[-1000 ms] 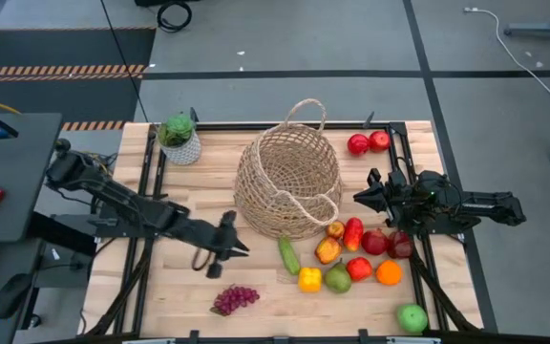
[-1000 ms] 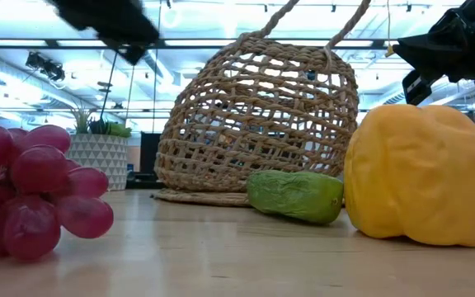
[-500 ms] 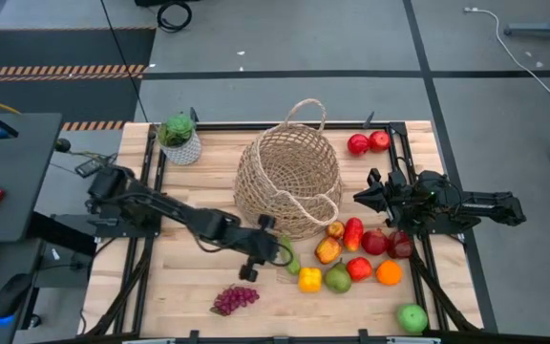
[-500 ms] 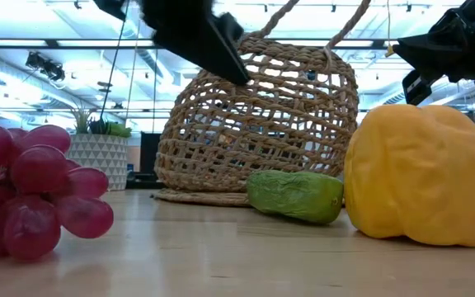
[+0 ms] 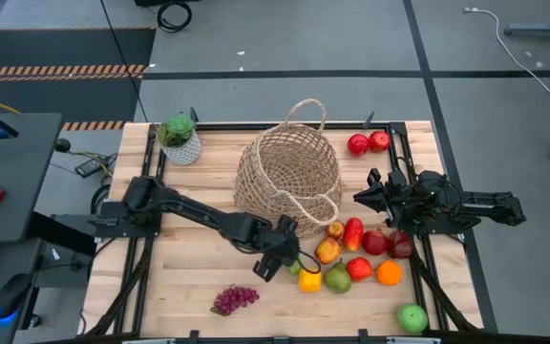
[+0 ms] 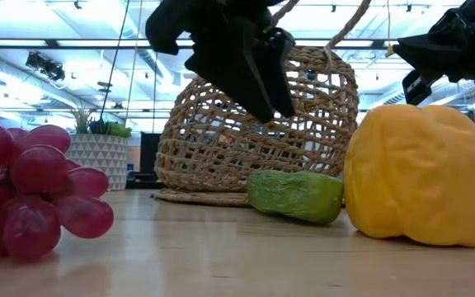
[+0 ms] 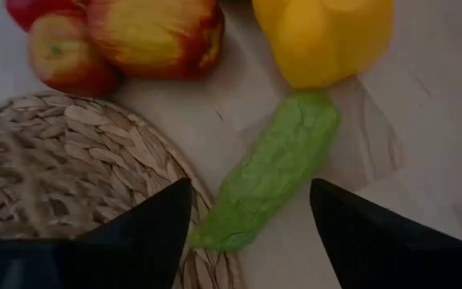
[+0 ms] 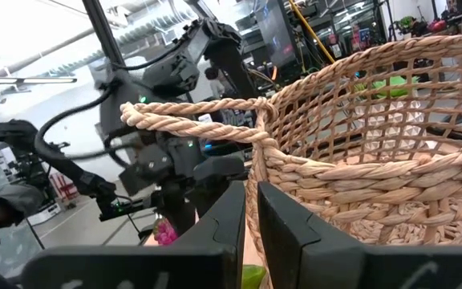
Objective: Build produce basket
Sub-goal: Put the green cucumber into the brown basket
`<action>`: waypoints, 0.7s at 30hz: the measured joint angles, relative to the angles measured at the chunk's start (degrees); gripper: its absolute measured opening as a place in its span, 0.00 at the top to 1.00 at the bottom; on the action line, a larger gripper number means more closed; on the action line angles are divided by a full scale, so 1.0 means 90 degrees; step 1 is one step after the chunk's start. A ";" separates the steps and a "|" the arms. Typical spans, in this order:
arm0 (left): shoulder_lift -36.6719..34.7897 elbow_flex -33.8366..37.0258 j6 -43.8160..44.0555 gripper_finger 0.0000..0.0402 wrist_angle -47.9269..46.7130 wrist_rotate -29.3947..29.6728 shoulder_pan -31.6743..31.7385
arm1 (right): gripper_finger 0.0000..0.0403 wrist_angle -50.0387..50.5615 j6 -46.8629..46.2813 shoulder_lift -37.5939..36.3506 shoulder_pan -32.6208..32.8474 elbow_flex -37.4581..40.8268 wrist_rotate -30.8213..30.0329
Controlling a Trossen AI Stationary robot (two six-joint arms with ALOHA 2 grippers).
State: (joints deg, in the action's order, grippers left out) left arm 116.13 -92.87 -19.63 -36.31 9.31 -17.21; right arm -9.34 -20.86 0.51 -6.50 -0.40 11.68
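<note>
Two dark, nearly black arms are seen from above, each built of slim tubular links joined by bulkier rounded joint housings. The left tool (image 5: pixel 295 265) is formed by two black, tapered fingers (image 7: pixel 147 233) with matte surfaces and pointed tips. The right tool (image 5: pixel 359 198) is carried on a blocky black wrist, where a small green light is visible; its fingers (image 8: pixel 285 233) are flat, dark and straight-edged. Thin black cables are looped along the left arm's links in the right wrist view.
</note>
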 joint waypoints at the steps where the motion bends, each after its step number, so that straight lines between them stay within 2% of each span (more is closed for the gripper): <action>1: 0.0124 -0.0209 -0.0054 0.34 -0.0180 0.0006 0.0000 | 0.90 0.0000 -0.0002 0.0000 0.0000 0.0001 0.0000; 5: 0.0534 -0.0864 -0.0243 0.35 -0.0596 0.0114 0.0015 | 0.90 -0.0002 -0.0001 0.0000 0.0001 0.0000 -0.0001; 11: 0.0885 -0.1377 -0.0483 0.32 -0.0876 0.0221 0.0114 | 0.90 -0.0001 -0.0001 0.0000 0.0000 0.0000 -0.0001; 21: 0.1159 -0.1407 -0.1065 0.32 -0.0983 0.0042 0.0133 | 0.90 -0.0123 -0.0002 0.0019 0.0001 -0.0001 -0.0004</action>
State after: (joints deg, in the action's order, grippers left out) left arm 126.56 -105.54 -29.21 -45.15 9.68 -16.01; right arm -10.45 -20.88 0.69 -6.50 -0.40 11.64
